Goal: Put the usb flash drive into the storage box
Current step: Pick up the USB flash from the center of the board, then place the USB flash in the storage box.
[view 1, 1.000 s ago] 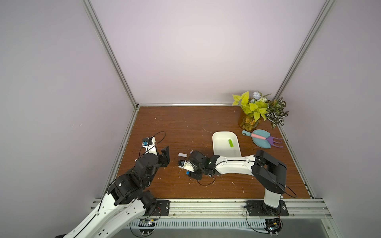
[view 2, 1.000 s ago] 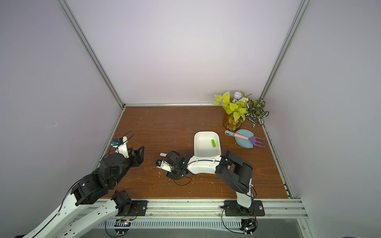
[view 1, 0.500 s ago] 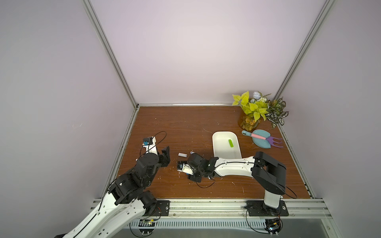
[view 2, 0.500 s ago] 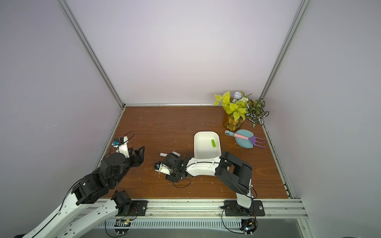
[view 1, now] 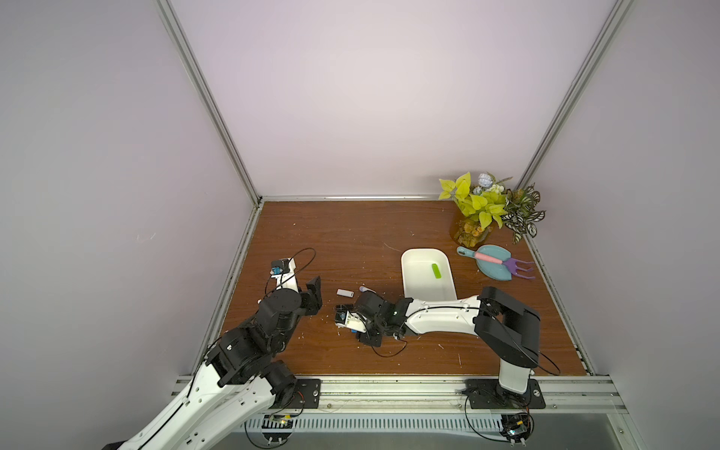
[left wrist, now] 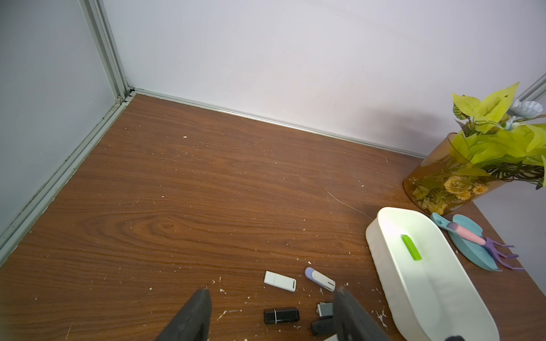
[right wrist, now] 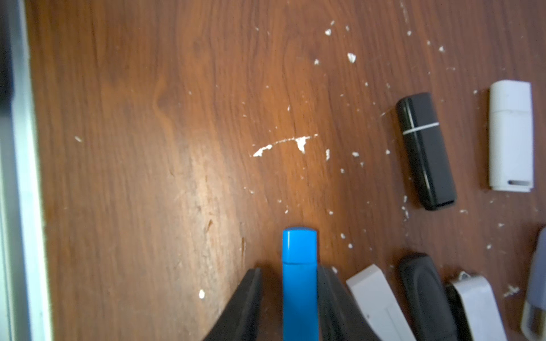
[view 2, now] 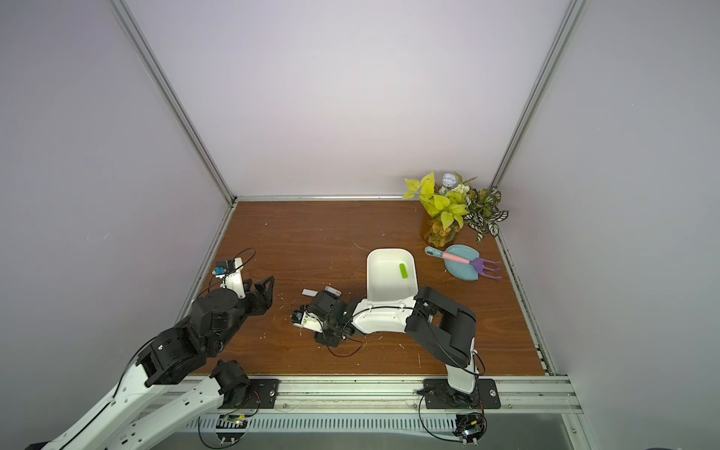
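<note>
The right gripper (right wrist: 291, 269) stands narrow around the blue usb flash drive (right wrist: 300, 283) on the table (right wrist: 177, 147), though one side seems a sliver off, so the hold is uncertain. It should squeeze squarely, then lift straight before swinging to the storage box (view 1: 419, 280), well apart.

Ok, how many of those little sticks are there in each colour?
Green flash drive, in the storage box: 1
Blue flash drive, in the open right pincer: 1
White flash drives: 2
Black flash drives, one with a silver clip: 3
Lilac-and-white flash drive: 1
Total: 8
</note>
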